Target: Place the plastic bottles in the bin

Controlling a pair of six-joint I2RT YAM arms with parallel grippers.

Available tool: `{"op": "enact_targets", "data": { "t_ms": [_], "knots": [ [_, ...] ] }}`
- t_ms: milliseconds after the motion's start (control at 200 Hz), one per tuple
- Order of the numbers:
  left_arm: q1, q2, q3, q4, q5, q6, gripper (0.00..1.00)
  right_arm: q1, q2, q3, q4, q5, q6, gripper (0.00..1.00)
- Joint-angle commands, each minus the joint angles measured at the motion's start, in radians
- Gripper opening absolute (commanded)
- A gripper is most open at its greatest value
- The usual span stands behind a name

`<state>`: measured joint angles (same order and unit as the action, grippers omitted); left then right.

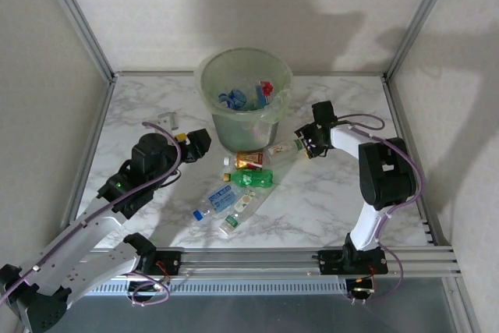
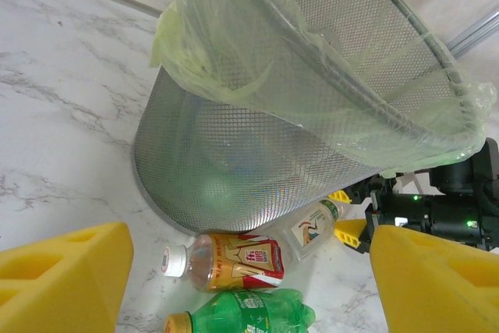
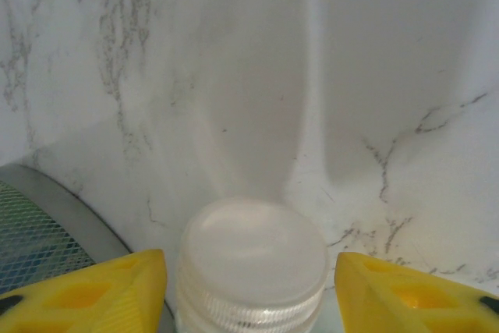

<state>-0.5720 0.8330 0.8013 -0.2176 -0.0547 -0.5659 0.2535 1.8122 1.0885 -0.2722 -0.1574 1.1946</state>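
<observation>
White cap (image 3: 251, 259) of the clear bottle (image 1: 282, 150) beside the bin (image 1: 212, 68) is straddled, not yet gripped, by the right gripper (image 1: 303, 144), whose fingers (image 3: 101, 294) should be closed squarely before lifting; the left gripper (image 1: 198, 143) is held wide.

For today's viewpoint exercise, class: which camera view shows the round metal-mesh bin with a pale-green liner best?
Top external: the whole round metal-mesh bin with a pale-green liner is visible, rim and interior. Left wrist shows its mesh side close, cropped; right wrist, a sliver of its base.
</observation>
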Motion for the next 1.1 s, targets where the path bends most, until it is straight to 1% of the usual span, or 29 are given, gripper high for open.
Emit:
{"op": "enact_targets", "data": {
  "t_ms": [0,160,390,546,701,821,961,1096],
  "knots": [
    [0.012,-0.002,-0.008,0.015,0.018,-0.008,0.8,0.004,0.01,-0.02,0.002,0.022,-0.001,0.59],
    [0.012,-0.002,-0.007,0.013,0.018,-0.008,0.8,0.005,0.013,-0.029,0.004,0.033,-0.011,0.57],
    [0.012,-0.003,-0.002,0.007,0.017,-0.006,0.8,0.004,-0.003,-0.048,0.013,0.052,-0.027,0.44],
    [0.014,-0.001,0.005,0.004,0.016,-0.008,0.8,0.006,-0.059,-0.078,0.032,0.071,-0.043,0.35],
    [0.013,0.012,0.022,0.006,0.028,-0.009,0.83,0.004,-0.173,-0.114,0.029,0.12,-0.099,0.29],
    [0.014,0.02,0.034,0.011,0.038,-0.012,0.84,0.004,-0.316,-0.152,0.032,0.157,-0.164,0.25],
    [0.014,0.017,0.044,0.035,0.075,-0.018,0.85,0.004,-0.513,-0.178,0.002,0.214,-0.248,0.23],
    [0.013,0.018,0.06,0.072,0.132,-0.023,0.87,0.007,-0.652,-0.156,-0.034,0.202,-0.355,0.23]
  ]
}}
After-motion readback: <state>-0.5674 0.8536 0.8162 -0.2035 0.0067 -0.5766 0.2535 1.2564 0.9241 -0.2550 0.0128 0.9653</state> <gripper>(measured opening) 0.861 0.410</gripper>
